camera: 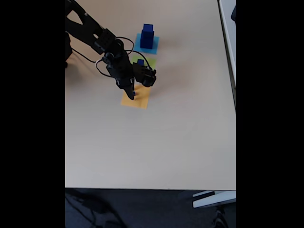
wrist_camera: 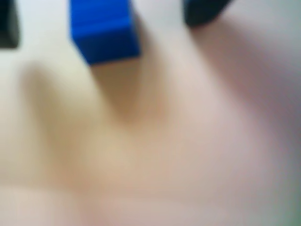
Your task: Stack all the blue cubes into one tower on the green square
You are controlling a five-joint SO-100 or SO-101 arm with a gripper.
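In the blurred wrist view a blue cube (wrist_camera: 104, 33) sits at the top between two dark fingers (wrist_camera: 8, 26), with a gap on each side. My gripper (wrist_camera: 103, 32) is open around it. The fixed view shows the gripper (camera: 132, 95) pointing down over the orange patch (camera: 140, 101), where a speck of blue (camera: 135, 94) shows by its tip. A small blue cube (camera: 140, 62) rests on the green square (camera: 149, 62), just behind the gripper. Two more blue cubes (camera: 147, 37) stand stacked on the light-blue patch (camera: 154, 45).
The arm (camera: 90, 31) reaches in from the top left with loose cables around the wrist. The beige table (camera: 156, 147) stretches wide in front and to the right. Its right edge (camera: 234, 95) borders a white surface.
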